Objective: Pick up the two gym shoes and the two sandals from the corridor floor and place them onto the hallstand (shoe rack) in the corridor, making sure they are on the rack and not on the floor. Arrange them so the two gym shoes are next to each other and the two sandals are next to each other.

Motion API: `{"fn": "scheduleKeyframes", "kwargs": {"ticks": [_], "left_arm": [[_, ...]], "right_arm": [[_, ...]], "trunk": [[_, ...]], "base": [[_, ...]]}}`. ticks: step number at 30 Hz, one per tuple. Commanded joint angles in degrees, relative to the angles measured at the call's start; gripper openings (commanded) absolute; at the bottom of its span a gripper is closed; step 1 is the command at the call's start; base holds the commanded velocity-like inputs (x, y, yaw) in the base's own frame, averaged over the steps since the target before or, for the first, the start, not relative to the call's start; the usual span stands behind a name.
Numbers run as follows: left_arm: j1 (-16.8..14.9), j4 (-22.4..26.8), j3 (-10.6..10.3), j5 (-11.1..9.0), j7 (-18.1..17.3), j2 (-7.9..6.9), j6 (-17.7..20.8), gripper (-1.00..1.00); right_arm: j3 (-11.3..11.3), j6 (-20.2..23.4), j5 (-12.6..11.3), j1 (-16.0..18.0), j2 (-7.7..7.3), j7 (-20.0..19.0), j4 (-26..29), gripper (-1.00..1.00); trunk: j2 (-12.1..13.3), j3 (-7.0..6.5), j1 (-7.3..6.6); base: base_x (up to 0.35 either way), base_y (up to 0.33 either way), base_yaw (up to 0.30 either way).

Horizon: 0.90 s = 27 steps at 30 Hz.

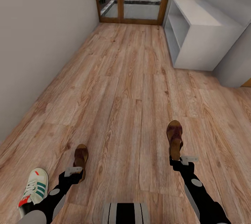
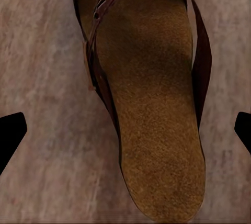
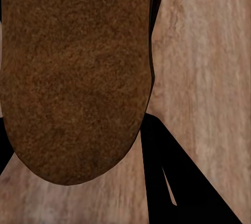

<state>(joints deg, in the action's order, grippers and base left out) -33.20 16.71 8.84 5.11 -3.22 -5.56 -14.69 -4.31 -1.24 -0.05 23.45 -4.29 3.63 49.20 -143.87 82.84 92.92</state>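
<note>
Head view — L jaws [image 1: 77,172] wide over one sandal [image 1: 81,157], R jaws [image 1: 180,161] gripping other sandal [image 1: 174,138].

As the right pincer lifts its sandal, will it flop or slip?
The right sandal looks fairly stiff: its thick footbed is held up off the floor. The grainy surface probably grips well. Held at the heel end, the strapped toe may sag a little.

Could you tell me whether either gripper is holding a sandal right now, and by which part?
The left gripper is open around the heel end of the left sandal, not gripping. The right gripper grips the right sandal at its heel.
</note>
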Motion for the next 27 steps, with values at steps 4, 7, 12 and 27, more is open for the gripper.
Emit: {"fn": "scheduleKeyframes", "kwargs": {"ticks": [4,7,12,27], "left_arm": [[0.0,-0.2,0.5,0.5,-0.3,0.03,-0.8,1.0],[0.0,-0.2,0.6,0.5,-0.3,0.03,-0.9,1.0],[0.0,-0.2,0.5,0.7,-0.3,0.03,-0.9,1.0],[0.0,0.3,0.5,1.0,-0.1,0.03,-1.0,1.0]], "right_arm": [[0.0,-0.1,-0.2,0.0,-0.03,0.2,1.2,-1.0],[0.0,0.3,-0.2,0.0,-0.12,0.2,2.8,-1.0],[0.0,4.2,-0.2,0.0,-0.22,0.2,7.2,-1.0],[-0.1,18.9,-0.1,0.0,-0.19,0.2,21.6,-1.0]], "trunk": [[0.0,0.48,0.04],[0.0,0.48,0.04],[0.0,0.48,0.04],[-0.1,1.59,0.17]], "base": [[0.0,0.0,0.0],[0.0,0.0,0.0],[0.0,0.0,0.0],[0.0,0.0,0.0]]}}
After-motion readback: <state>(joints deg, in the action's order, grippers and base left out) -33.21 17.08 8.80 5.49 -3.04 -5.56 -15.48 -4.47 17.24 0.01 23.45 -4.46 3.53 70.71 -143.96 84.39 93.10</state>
